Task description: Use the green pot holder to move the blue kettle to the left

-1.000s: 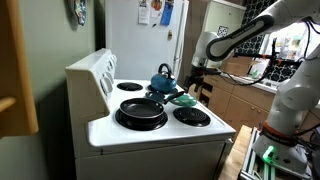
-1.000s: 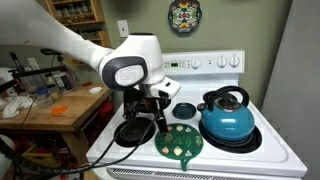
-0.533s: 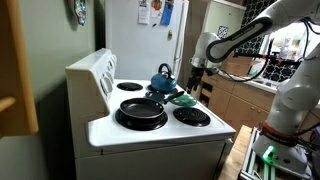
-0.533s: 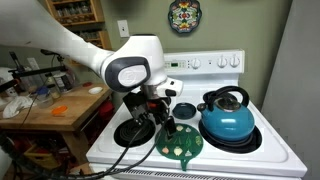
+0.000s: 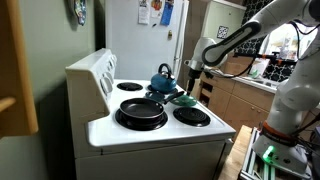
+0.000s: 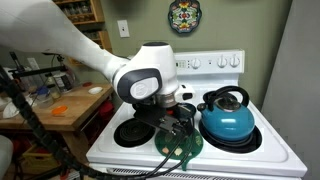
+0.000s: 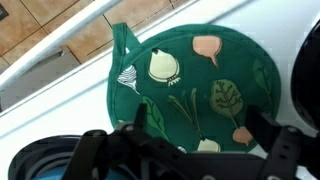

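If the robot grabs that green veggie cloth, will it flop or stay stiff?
Probably flops: the green pot holder looks like thin cloth lying flat on the stove. It is likely very light for its size. Its hanging loop may dangle.

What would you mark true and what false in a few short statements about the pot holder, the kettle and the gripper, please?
1. The green pot holder lies flat on the white stove top. True.
2. The gripper is shut on the pot holder. False: in the wrist view its fingers stand wide apart over the cloth, so it is open.
3. The blue kettle stands upright on a burner. True.
4. The pot holder lies inside the black frying pan. False: it lies on the stove top beside the pan, in front of the kettle.
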